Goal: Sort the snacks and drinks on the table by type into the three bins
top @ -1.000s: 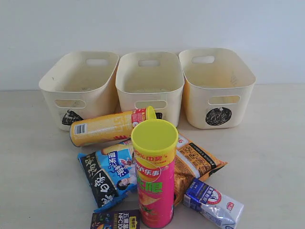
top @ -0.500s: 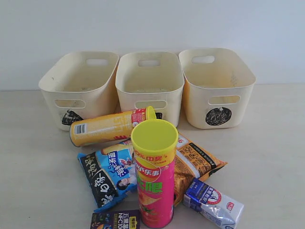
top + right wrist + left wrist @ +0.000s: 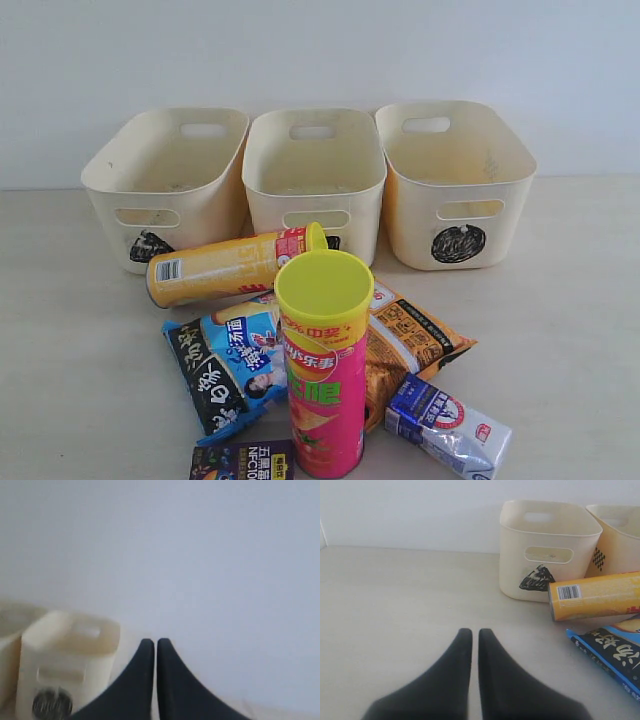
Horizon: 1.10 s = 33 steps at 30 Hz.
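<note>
Three cream bins stand in a row at the back of the table (image 3: pixel 580 300): left bin (image 3: pixel 165 180), middle bin (image 3: pixel 313 170), right bin (image 3: pixel 455 175). In front of them the yellow chip tube (image 3: pixel 225 266) lies on its side and the pink-green tube (image 3: pixel 323 365) stands upright. A blue-black bag (image 3: pixel 225 370) and an orange-brown bag (image 3: pixel 405 345) lie flat beside it. The blue-and-white carton (image 3: pixel 448 425) and the dark purple carton (image 3: pixel 243 461) lie at the front. Neither gripper shows in the exterior view. My left gripper (image 3: pixel 471 635) is shut and empty over bare table. My right gripper (image 3: pixel 150 643) is shut and empty, facing the wall.
A pale wall (image 3: pixel 320 50) rises right behind the bins. In the left wrist view a bin (image 3: pixel 545 547), the yellow tube (image 3: pixel 595 596) and the blue bag (image 3: pixel 612 655) lie off to one side of the fingers. A blurred bin (image 3: pixel 67 660) shows in the right wrist view.
</note>
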Each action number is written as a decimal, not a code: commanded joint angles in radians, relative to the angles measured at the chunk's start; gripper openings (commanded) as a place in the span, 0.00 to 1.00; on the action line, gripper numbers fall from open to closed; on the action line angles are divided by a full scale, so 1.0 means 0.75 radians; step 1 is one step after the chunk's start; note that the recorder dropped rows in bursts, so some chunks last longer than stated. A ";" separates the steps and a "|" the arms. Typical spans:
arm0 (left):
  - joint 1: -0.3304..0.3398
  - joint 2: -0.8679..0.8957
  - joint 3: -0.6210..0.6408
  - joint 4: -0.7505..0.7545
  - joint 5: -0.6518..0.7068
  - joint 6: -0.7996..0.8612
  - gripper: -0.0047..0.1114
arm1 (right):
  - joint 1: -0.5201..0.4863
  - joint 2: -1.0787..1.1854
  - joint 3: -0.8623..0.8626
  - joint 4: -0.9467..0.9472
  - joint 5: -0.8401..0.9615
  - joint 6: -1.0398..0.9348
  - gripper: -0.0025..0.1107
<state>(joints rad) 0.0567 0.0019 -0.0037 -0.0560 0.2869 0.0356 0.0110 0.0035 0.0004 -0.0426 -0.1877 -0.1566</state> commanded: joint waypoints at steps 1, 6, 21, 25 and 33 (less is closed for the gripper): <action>0.005 -0.002 0.005 0.001 0.002 -0.006 0.07 | -0.008 -0.005 -0.001 0.044 -0.598 0.116 0.02; 0.005 -0.002 0.005 0.001 -0.001 -0.006 0.07 | -0.001 -0.005 -0.101 0.185 -0.456 0.467 0.02; 0.005 -0.002 0.005 0.001 -0.006 -0.006 0.07 | -0.001 0.795 -0.814 0.184 -0.090 0.456 0.02; 0.005 -0.002 0.005 0.001 -0.006 -0.006 0.07 | -0.001 0.901 -0.870 0.184 -0.234 0.466 0.02; 0.005 -0.002 0.005 0.001 -0.006 -0.006 0.07 | 0.001 1.114 -0.922 0.178 0.392 0.416 0.02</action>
<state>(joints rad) 0.0567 0.0019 -0.0037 -0.0560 0.2869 0.0356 0.0110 0.7846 -0.6865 0.0938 -0.1052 0.1991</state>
